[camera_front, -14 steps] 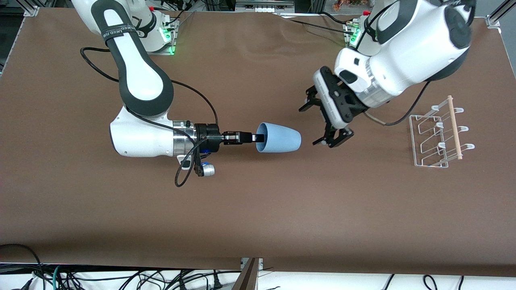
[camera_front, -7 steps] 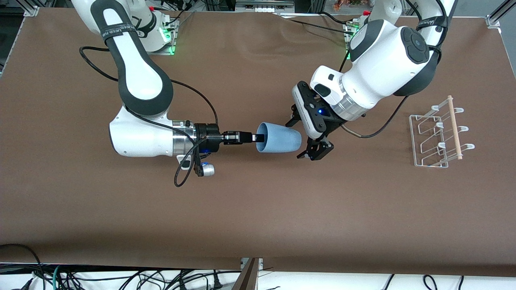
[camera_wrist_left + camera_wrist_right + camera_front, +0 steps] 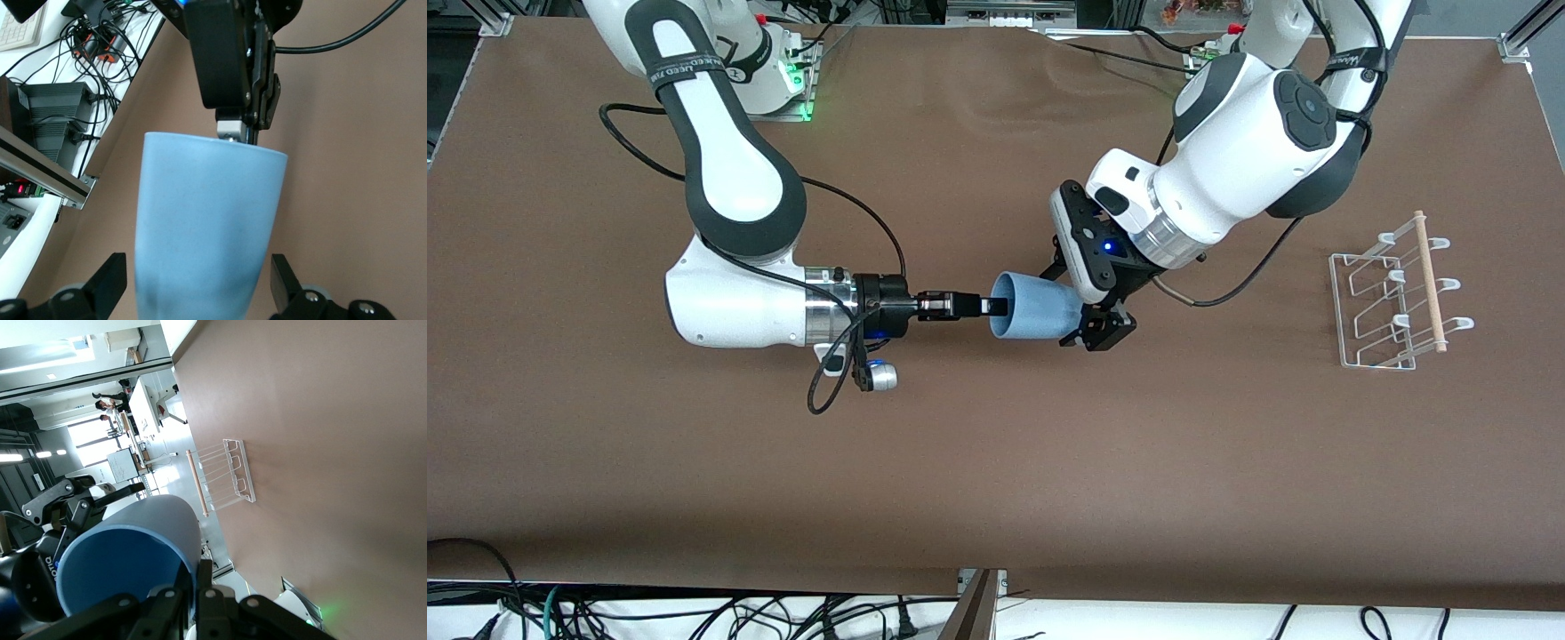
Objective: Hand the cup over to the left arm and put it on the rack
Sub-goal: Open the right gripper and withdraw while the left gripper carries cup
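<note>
The light-blue cup (image 3: 1032,307) hangs on its side over the middle of the table, rim toward the right arm. My right gripper (image 3: 996,306) is shut on the rim, one finger inside the cup (image 3: 127,560) and one outside. My left gripper (image 3: 1079,304) straddles the cup's base end. In the left wrist view its black fingertips (image 3: 113,270) stand either side of the cup (image 3: 207,227) with a gap on each side, so the left gripper (image 3: 197,270) is open. The white wire rack (image 3: 1392,302) with its wooden dowel stands toward the left arm's end of the table.
Brown cloth covers the table (image 3: 996,480). A black cable loops from the right arm's wrist (image 3: 827,391) down to the cloth. Loose cables lie past the table's near edge (image 3: 694,613). The arm bases with green lights stand along the table's edge farthest from the front camera.
The left arm has swung down and toward the right arm, bringing its gripper from apart to round the cup's base. The right arm and the cup have stayed still.
</note>
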